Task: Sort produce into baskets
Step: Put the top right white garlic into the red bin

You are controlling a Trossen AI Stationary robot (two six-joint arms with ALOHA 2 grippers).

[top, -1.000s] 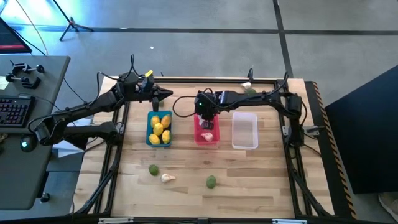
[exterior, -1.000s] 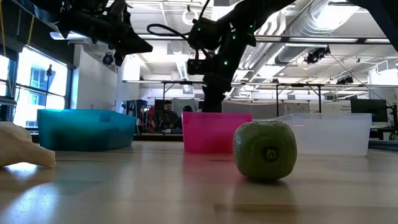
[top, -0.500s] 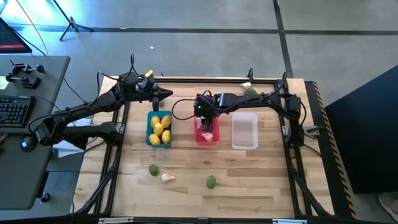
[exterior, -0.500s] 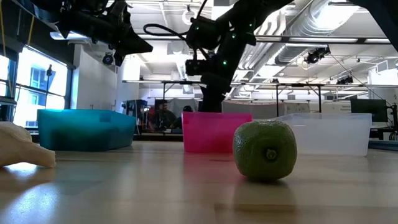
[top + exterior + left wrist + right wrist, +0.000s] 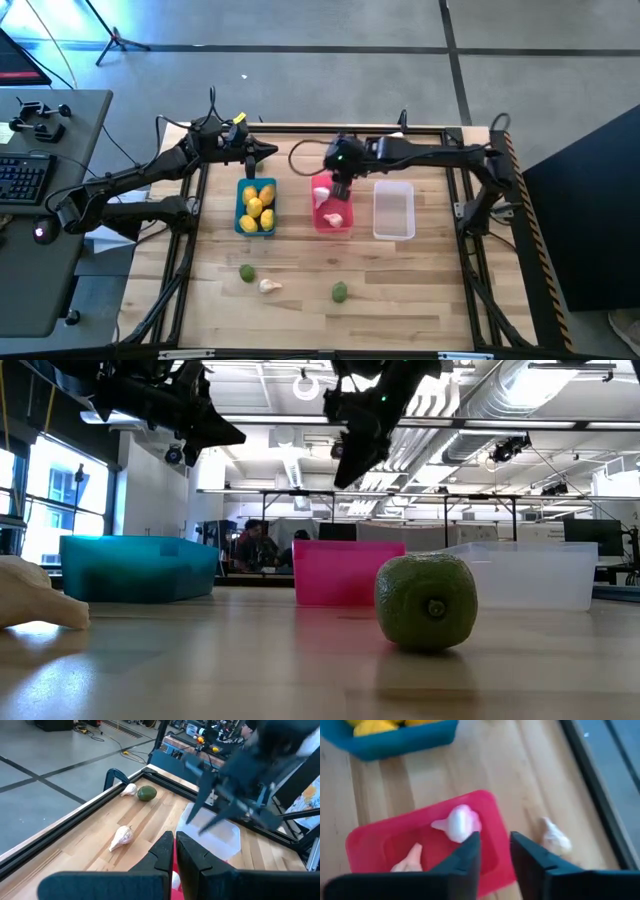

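The blue basket [image 5: 256, 206] holds several yellow lemons. The pink-red basket [image 5: 332, 206] holds two white garlic bulbs [image 5: 460, 822]. The translucent white basket [image 5: 393, 210] stands to its right. My right gripper [image 5: 495, 855] is open and empty, hanging above the pink-red basket's far end [image 5: 338, 188]. My left gripper [image 5: 268, 152] is shut and empty, in the air beyond the blue basket's far end. Two green fruits [image 5: 340, 291] [image 5: 246, 272] and a garlic bulb [image 5: 270, 286] lie on the table near the front.
More produce lies on the table by the far rail: a garlic bulb [image 5: 128, 790], a green fruit [image 5: 146, 793] and another garlic bulb [image 5: 121, 836] closer to the pink-red basket. A black rail frames the tabletop. Bare wood lies between the baskets and the front pieces.
My right gripper has risen straight out of the pink-red basket, from down between its walls to well above its rim, and has shifted a little toward the table's right and far edges. The left arm has kept still.
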